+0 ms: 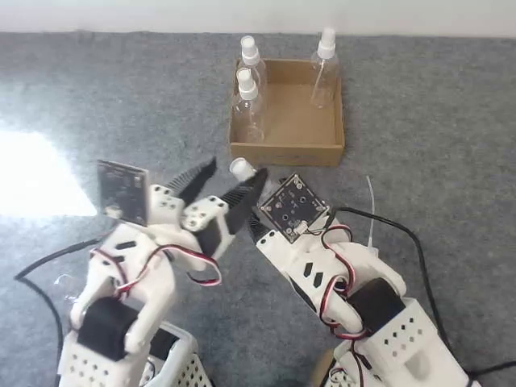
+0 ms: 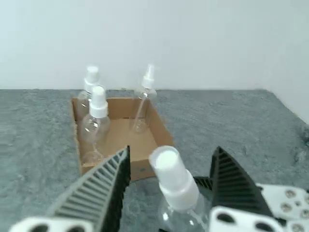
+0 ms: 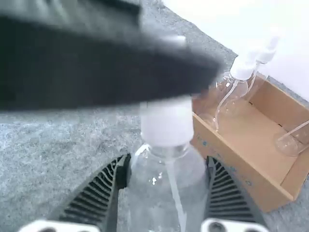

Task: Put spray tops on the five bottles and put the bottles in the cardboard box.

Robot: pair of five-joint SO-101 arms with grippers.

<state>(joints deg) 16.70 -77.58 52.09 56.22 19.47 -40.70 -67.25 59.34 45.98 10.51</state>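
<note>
Three bottles (image 1: 249, 105) inside cardboard box (image 1: 286, 151); fourth bottle (image 1: 242, 168) just before box, between jaws of right pincer.

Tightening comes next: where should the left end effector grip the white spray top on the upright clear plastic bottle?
Probably pinch the white spray top at its round collar, from the sides, level. It stands upright above the clear plastic bottle, and the left end effector straddles it.
</note>
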